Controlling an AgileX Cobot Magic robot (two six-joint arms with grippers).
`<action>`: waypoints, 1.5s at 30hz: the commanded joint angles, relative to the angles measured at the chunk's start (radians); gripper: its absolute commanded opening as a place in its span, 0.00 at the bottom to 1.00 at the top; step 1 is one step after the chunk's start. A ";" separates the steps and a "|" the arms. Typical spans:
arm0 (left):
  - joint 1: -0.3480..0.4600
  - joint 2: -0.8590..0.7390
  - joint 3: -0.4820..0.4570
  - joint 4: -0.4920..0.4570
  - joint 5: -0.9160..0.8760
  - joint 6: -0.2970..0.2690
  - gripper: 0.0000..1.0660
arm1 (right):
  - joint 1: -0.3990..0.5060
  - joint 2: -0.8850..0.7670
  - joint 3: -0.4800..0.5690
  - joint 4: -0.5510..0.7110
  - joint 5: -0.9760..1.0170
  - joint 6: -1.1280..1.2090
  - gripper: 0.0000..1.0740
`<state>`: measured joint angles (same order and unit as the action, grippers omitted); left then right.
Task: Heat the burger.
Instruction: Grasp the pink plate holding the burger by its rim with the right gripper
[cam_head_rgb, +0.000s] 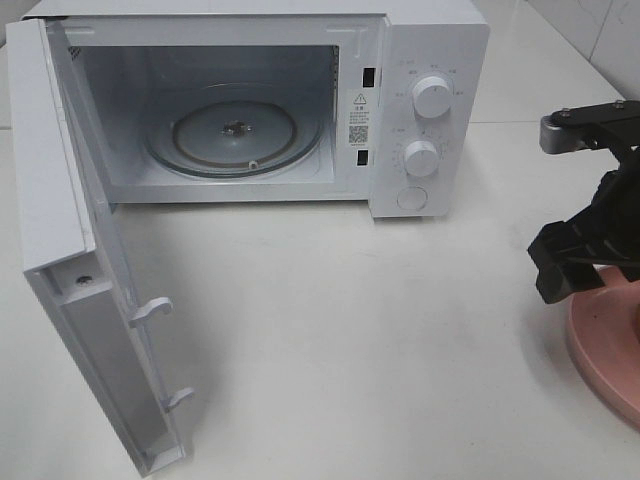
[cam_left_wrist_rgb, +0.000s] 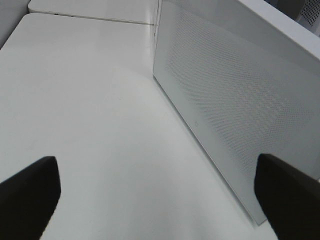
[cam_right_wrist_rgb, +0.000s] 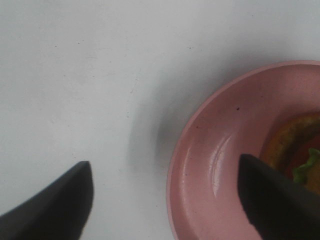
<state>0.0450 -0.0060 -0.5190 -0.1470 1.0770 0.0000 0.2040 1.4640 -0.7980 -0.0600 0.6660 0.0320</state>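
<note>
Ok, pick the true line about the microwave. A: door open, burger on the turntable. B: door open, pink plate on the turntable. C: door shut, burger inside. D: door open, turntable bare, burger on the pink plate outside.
D: the microwave door stands wide open, the glass turntable holds nothing, and the right wrist view shows the burger lying on the pink plate.
</note>
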 joint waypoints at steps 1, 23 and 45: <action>-0.003 -0.015 0.002 0.001 -0.008 0.006 0.92 | -0.004 -0.005 0.002 -0.031 0.010 0.022 0.93; -0.003 -0.015 0.002 0.001 -0.008 0.006 0.92 | -0.004 0.194 0.004 -0.075 -0.015 0.136 0.88; -0.003 -0.015 0.002 0.001 -0.008 0.006 0.92 | -0.004 0.349 0.004 -0.113 -0.132 0.186 0.82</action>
<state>0.0450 -0.0060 -0.5190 -0.1470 1.0770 0.0000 0.2030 1.8100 -0.7980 -0.1670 0.5400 0.2110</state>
